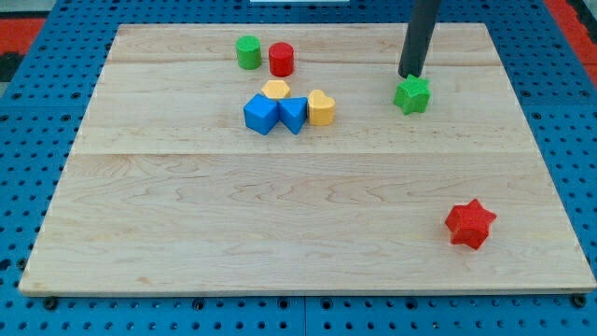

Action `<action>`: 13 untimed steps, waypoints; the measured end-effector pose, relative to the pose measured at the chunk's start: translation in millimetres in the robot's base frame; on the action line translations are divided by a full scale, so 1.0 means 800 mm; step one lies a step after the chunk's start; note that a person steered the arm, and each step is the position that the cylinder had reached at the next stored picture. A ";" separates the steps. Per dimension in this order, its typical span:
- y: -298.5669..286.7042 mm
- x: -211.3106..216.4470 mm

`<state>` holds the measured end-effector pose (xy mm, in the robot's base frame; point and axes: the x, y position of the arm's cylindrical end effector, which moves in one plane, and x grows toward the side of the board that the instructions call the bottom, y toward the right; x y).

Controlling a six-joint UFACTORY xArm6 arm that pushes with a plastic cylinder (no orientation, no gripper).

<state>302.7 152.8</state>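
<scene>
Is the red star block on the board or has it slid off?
On the board. The red star sits on the wooden board near the view's bottom right, inside both edges, far from my tip by the green star.

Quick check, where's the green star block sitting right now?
The green star sits in the upper right part of the wooden board, with my tip just above it in the view, touching or nearly so. The red star lies well below it.
</scene>
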 end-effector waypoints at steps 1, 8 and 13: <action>0.000 -0.001; 0.077 0.114; 0.087 0.066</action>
<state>355.8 222.5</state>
